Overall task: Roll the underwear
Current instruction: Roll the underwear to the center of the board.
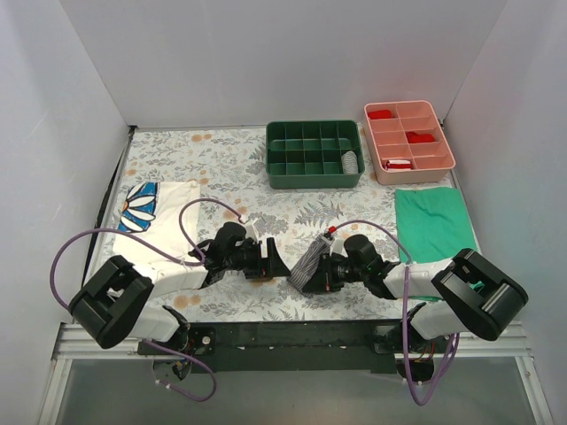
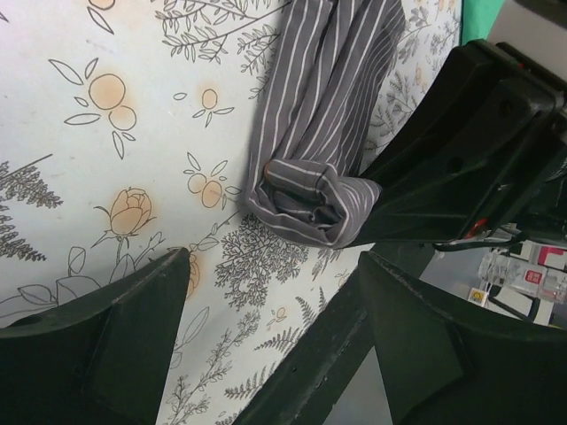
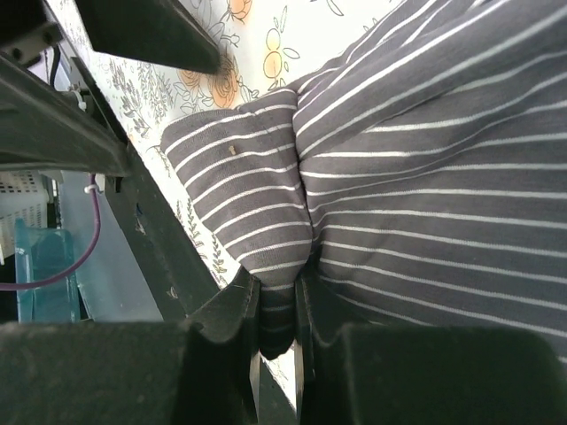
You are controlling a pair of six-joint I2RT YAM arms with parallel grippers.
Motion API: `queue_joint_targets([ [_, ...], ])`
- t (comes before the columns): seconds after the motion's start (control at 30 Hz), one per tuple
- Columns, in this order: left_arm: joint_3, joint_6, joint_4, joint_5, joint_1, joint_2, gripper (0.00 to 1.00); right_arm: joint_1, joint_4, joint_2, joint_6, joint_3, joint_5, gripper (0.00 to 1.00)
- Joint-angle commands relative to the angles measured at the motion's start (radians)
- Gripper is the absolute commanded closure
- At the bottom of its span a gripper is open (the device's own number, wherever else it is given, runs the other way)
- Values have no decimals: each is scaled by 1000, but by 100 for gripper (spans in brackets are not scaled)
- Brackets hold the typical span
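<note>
"Right gripper (image 3: pixel 276 328) was where you had your hold: its fingers were pinched almost together on a fold of the underwear (image 3: pixel 425 159), at the bundle's bunched near end."

"And your left gripper (image 2: pixel 273 274)?"

"You had it spread wide and carrying nothing. In the left wrist view the rolled end of the cloth lay just beyond its fingertips and between them, untouched. My guess is that you kept the right pinch so the layers would not spring loose while the left lined up on that same end."

"Where did that put the cloth in the overhead view?"

"Lower centre of the frame, as a narrow grey striped bundle lying on a diagonal between your two grippers. Its low end was at the left and the rest ran up and to the right."

"How much room did you have?"

"Little toward the bottom of the frame. The bundle sat near the table's (image 1: pixel 266 315) front edge, so I would not have rolled it that way. Toward the top you had open floral cloth before the green tray (image 1: pixel 314 181) and, at the upper right, the pink tray (image 1: pixel 416 175). The green cloth (image 1: pixel 432 221) lay near the right of your right gripper, and the daisy cloth (image 1: pixel 155 212) was well off at the left. Neither touched the underwear."
</note>
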Motion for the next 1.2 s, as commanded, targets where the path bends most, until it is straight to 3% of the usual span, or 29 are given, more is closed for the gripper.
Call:
queue_joint_targets([
  [0.0,-47,18,176,63,-2,52,24,-3,-32,35,-9,15,8,94],
  [0.23,-69,-40,406,104,-2,202,28,-3,-46,30,-18,19,1,94],
  [0.37,-55,-48,433,115,-2,269,34,-3,-53,30,-26,19,1,94],
  [0.73,-74,-51,437,128,-2,271,51,-5,-53,30,-25,21,-1,94],
  [0.97,-29,-45,391,125,-2,288,77,-5,-66,30,-34,28,-8,94],
  [1.0,-15,-45,379,126,-2,291,86,-5,-72,30,-35,28,-8,94],
  [1.1,0,-37,345,129,-3,302,99,-3,-73,24,-38,28,-5,94],
  [1.17,20,-25,315,131,-5,306,100,-3,-78,20,-40,28,-1,94],
])
